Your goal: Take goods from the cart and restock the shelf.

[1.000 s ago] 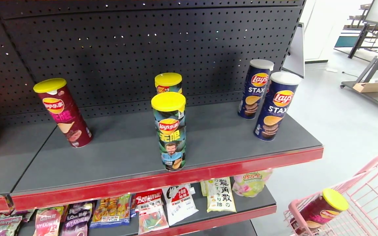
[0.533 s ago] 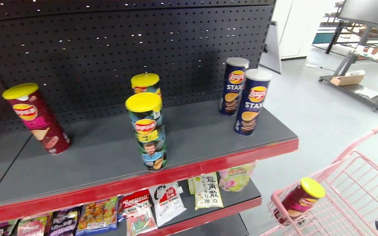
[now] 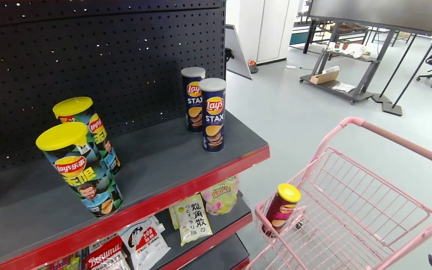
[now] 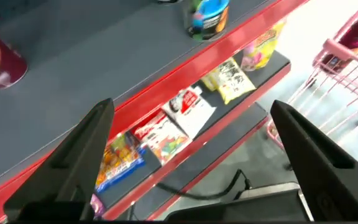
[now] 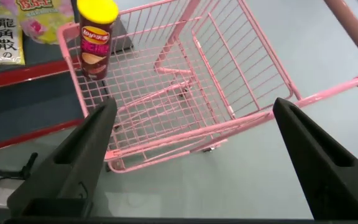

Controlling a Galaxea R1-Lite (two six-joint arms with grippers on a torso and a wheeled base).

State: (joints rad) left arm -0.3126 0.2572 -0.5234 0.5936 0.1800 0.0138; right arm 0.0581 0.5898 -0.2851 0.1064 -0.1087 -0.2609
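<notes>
the red can (image 5: 95, 40) stands up tall in the pink cart's (image 5: 319, 98) corner, ahead of the right claw (image 5: 191, 165), the closer one, spread wide with nothing in it

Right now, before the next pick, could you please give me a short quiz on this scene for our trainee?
1. True or false: the pink cart holds exactly one maroon can.
2. What colour are the lids of the two blue cans on the shelf? A yellow, B pale grey, C red.
3. Fill in: the left gripper and the right gripper are both ____.
Key: 1 true; 2 B; 3 open.
</notes>
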